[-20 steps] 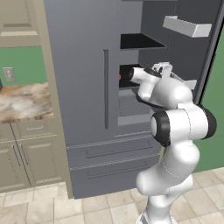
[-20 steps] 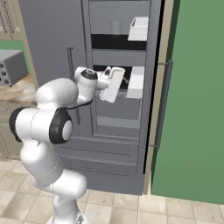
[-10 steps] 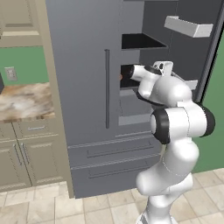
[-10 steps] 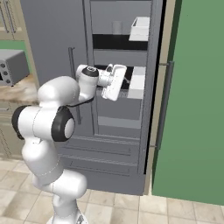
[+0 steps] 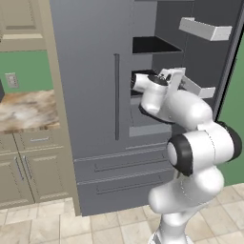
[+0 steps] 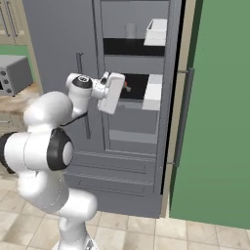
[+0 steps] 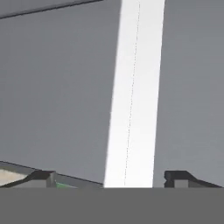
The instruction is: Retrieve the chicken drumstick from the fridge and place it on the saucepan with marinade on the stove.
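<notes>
The fridge (image 5: 90, 95) stands with its right door swung open, showing dark shelves. My arm reaches to the middle shelf, and the hand (image 6: 112, 92) sits at the shelf's mouth. A small orange-red spot, the chicken drumstick (image 6: 126, 87), peeks out just past the hand inside the shelf. In the hand view my gripper (image 7: 109, 177) is open, its fingertips (image 7: 41, 177) far apart with nothing between them, facing grey fridge surfaces and a white strip (image 7: 133, 92). The saucepan, the marinade and the stove are out of view.
White door bins (image 5: 205, 29) (image 6: 152, 93) hang on the open door (image 6: 177, 112) right of the hand. Two lower drawers (image 5: 119, 176) are shut. A marble counter (image 5: 24, 112) over beige cabinets (image 5: 28, 171) lies left, with a grey appliance (image 6: 12, 73).
The hand has shifted a little to the left across the shelf opening. The orange-red lump seen beside it in the left base view is now hidden behind the wrist.
</notes>
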Controlling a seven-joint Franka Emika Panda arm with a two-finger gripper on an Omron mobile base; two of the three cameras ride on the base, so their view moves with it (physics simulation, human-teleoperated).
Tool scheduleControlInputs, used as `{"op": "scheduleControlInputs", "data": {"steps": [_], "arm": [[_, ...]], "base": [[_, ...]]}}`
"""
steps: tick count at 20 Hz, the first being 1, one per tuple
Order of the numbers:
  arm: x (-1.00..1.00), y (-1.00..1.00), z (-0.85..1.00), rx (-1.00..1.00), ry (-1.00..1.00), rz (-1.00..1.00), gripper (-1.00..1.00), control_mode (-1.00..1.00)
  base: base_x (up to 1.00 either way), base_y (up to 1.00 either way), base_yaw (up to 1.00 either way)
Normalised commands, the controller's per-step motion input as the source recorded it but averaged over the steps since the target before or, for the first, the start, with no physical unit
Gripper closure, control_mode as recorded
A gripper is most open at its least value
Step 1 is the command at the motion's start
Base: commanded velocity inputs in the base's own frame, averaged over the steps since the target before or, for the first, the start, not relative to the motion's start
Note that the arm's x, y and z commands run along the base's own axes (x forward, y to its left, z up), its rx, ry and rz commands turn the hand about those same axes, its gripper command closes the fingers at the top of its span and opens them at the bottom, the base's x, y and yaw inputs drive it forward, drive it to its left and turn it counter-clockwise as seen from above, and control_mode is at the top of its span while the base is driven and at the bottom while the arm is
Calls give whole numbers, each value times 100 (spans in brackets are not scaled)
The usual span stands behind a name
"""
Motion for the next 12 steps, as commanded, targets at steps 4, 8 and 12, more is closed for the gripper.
{"op": "scheduleControlInputs", "data": {"steps": [4,8,12], "arm": [[-57,100,3,24,-60,-10,-100,-100],[-68,98,9,37,-71,-9,-100,-100],[-76,74,16,50,-83,-12,-100,-100]], "base": [[0,0,0],[0,0,0],[0,0,0]]}}
